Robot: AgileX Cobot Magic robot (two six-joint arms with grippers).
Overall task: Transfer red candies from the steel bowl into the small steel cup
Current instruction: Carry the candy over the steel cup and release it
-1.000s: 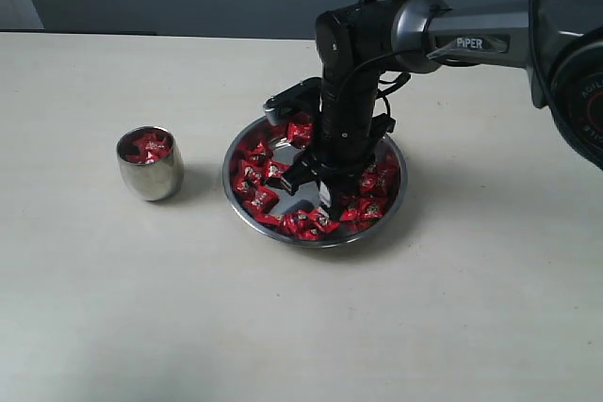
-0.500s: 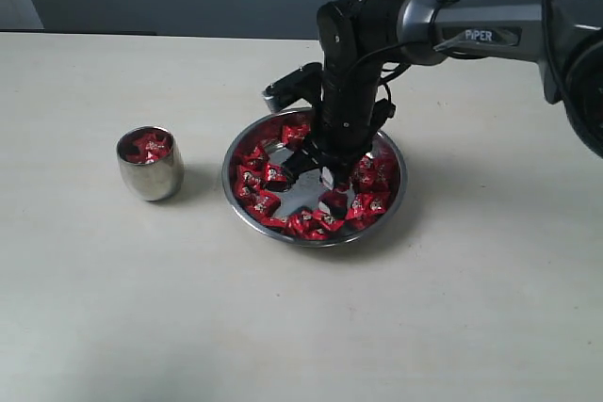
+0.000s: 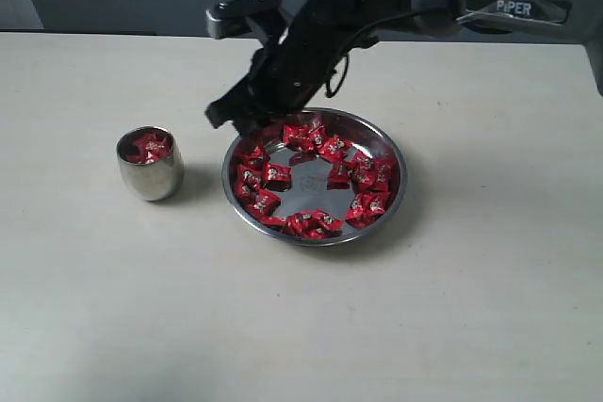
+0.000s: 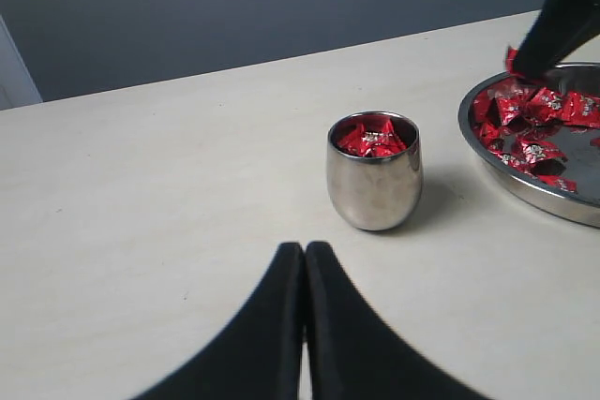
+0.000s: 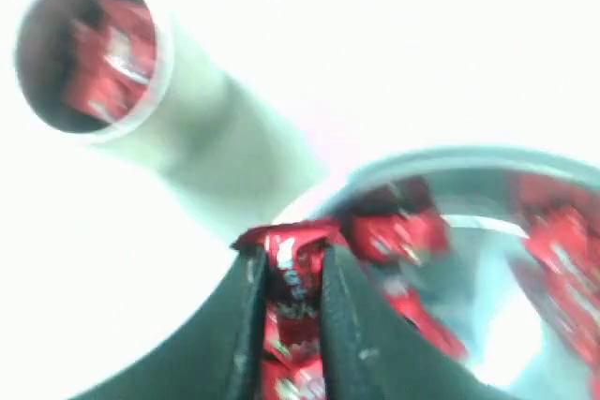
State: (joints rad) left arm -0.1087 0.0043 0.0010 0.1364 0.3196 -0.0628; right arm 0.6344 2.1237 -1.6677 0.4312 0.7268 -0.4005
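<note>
The steel bowl [image 3: 303, 190], wide, shallow and polished, sits level. Red candies [image 3: 363, 204] in crinkled wrappers ring its floor, leaving the centre bare and reflective. The small steel cup [image 3: 151, 174] stands upright at the bowl's 9 o'clock, near but not touching it, with a few candies showing at its mouth. One red candy [image 5: 291, 274] is pinched in the right gripper [image 5: 290, 248], above the bowl's rim near 10 o'clock.
</note>
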